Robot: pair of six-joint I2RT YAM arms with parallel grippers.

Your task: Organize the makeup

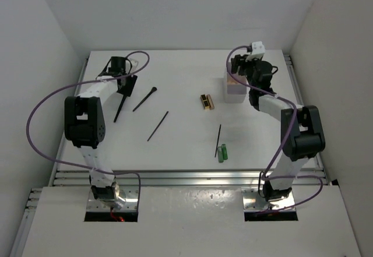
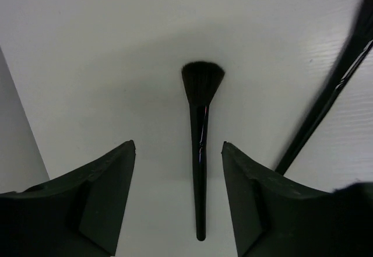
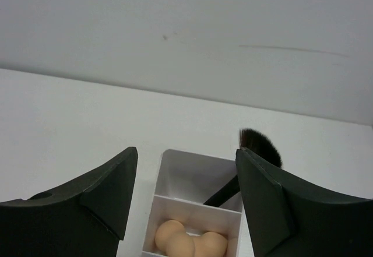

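Observation:
A black flared-head brush point(image 2: 201, 152) lies flat on the table between the open fingers of my left gripper point(image 2: 178, 146), untouched; in the top view its handle point(image 1: 119, 110) sticks out below the left gripper point(image 1: 125, 85). A second brush point(image 1: 145, 98) lies to its right, and also shows in the left wrist view point(image 2: 332, 94). A thin black stick point(image 1: 158, 126), a black-and-gold case point(image 1: 207, 101), another stick point(image 1: 219, 139) and green tubes point(image 1: 222, 152) lie mid-table. My right gripper point(image 3: 186, 152) is open and empty above the white box point(image 3: 198, 169), which holds another brush point(image 3: 260, 146).
The white compartmented box point(image 1: 234, 88) stands at the back right under the right gripper point(image 1: 236, 70). Beige sponges point(image 3: 189, 239) fill its nearer compartment. White walls enclose the table on three sides. Purple cables loop from both arms.

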